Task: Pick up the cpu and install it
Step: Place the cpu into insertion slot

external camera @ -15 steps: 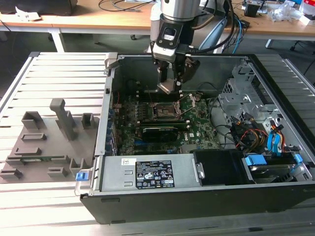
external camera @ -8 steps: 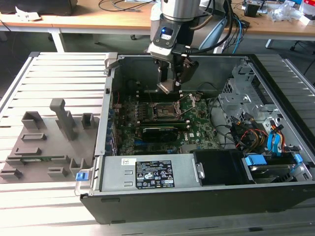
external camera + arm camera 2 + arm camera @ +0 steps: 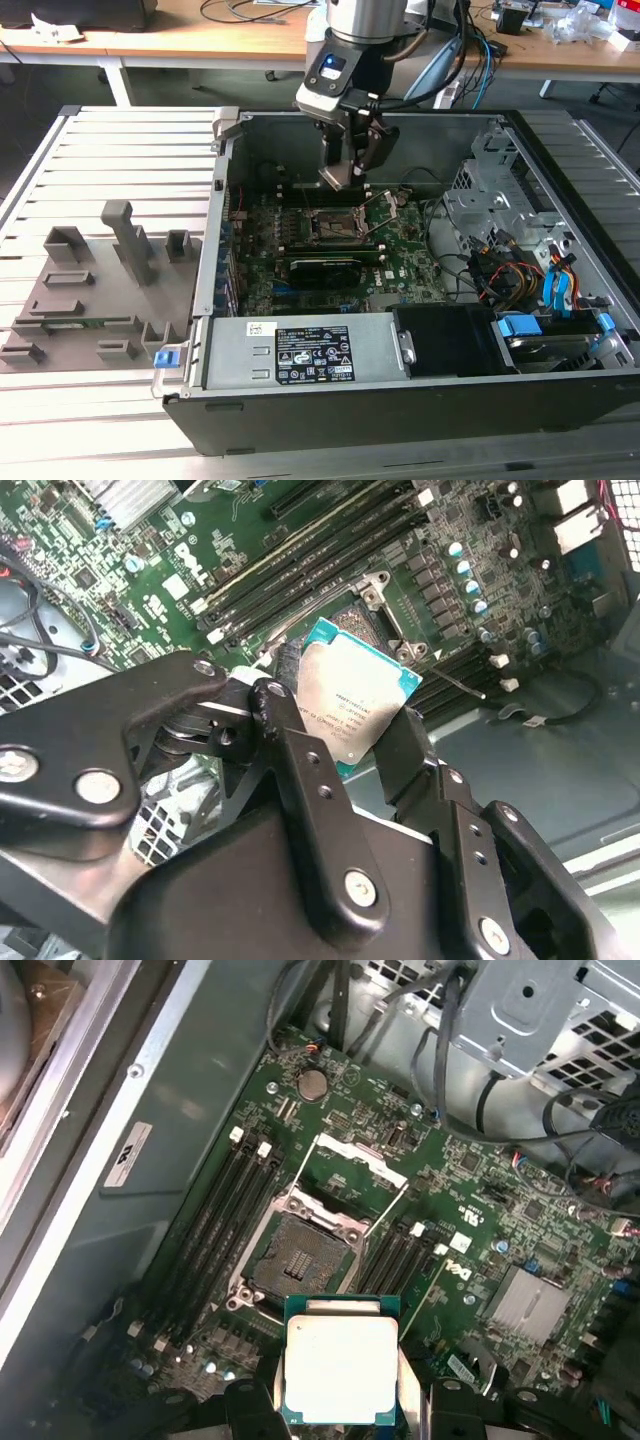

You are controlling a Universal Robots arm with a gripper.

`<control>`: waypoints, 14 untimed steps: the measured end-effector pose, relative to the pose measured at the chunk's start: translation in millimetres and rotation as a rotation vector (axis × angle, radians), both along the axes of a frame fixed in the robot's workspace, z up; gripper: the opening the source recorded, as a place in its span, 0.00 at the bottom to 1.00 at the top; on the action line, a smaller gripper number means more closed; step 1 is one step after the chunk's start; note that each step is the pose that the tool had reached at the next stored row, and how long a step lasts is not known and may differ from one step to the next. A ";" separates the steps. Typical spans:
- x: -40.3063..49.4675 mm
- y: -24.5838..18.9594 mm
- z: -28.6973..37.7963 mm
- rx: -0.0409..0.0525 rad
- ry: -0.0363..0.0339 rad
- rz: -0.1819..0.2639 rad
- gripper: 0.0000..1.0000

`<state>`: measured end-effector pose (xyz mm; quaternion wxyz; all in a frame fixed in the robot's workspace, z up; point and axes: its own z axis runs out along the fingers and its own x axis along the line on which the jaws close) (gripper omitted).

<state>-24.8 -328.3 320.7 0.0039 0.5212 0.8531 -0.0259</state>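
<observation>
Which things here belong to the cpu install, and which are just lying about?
Job in hand:
- cpu, clamped in the gripper
- socket on the motherboard, empty, frame open

Lying about:
- grey fixture blocks, at the exterior view's left
- power supply
- blue cables

The cpu (image 3: pixel 355 705) was a thin, flat square chip with a pale silver-grey metal lid set on a teal-green board, whose edge showed as a narrow border round the lid. Faint dark print crossed the lid in the second wrist view. It was off the motherboard (image 3: pixel 450 1200), clamped by two opposite edges in the black pincer (image 3: pixel 345 735), its lid turned toward both wrist cameras. In the exterior view it hung in the air at about twelve o'clock of the open socket (image 3: pixel 333 228), apart from it, inside the open computer case (image 3: pixel 420 400)
</observation>
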 end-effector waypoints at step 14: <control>0.0 0.0 -0.6 -0.0002 0.0000 -0.187 0.54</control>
